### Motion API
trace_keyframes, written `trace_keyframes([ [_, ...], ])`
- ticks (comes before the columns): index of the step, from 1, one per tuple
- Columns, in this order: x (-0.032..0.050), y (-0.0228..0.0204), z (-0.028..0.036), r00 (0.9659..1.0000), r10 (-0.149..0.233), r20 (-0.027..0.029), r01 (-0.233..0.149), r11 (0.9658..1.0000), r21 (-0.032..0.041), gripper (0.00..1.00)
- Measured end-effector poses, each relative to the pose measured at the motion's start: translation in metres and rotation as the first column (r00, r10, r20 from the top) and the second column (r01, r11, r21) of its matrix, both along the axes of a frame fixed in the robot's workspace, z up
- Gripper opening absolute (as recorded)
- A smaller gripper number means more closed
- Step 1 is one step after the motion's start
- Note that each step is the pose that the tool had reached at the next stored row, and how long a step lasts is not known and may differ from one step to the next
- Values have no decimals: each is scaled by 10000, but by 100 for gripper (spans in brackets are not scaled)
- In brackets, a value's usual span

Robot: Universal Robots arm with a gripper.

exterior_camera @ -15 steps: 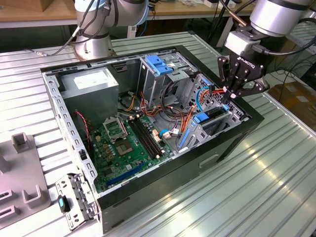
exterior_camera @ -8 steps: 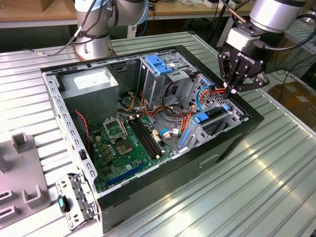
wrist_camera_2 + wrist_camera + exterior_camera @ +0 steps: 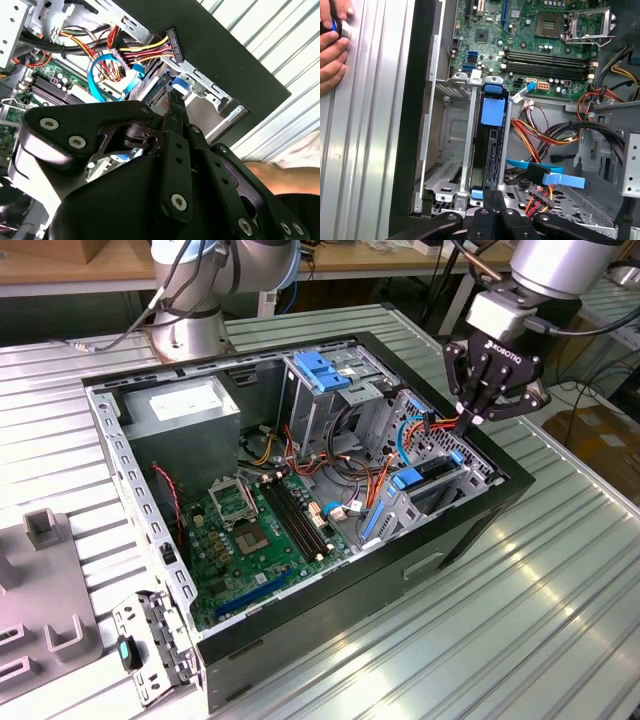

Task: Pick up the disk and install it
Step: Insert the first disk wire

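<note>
Fingers point(image 3: 489, 199) are pressed together, tip to tip, with nothing clamped between them. In the first wrist view they sit right at the end of the disk point(image 3: 490, 150); whether they actually touch it, I can't tell.

The disk stands on edge, down in its slot in the metal drive cage point(image 3: 447, 125), with a rail on each side and the blue carrier tab point(image 3: 493, 111) at its far end. In the exterior view that bay is in the corner of the open computer case point(image 3: 300, 632) on the exterior view's right, and the fingers hang just above it.

Beside the cage there's a tangle of red, yellow and black cables point(image 3: 540, 132), with a flat blue cable point(image 3: 545, 172) looping across them. Past the tab lies the green motherboard point(image 3: 250, 530), and further off a grey power-supply box point(image 3: 185, 405) and a light-blue latch point(image 3: 320, 368) on top of the taller cage.

The case rests on the ribbed metal desk point(image 3: 520, 620). A person's hand point(image 3: 332, 47) lies on the desk outside the case wall.
</note>
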State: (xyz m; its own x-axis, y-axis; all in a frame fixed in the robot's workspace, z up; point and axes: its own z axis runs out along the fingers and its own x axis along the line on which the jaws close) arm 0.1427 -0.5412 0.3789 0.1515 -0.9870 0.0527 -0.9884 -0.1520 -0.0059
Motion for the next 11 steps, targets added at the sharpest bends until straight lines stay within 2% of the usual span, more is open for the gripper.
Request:
trace_keyframes([
  [7, 92, 25, 6, 9990, 447, -9, -447, 9990, -1, 11],
  [9, 116, 25, 4, 9969, 782, -9, -782, 9969, 0, 11],
  [11, 118, 25, 4, 9927, 1209, -9, -1209, 9927, 1, 11],
])
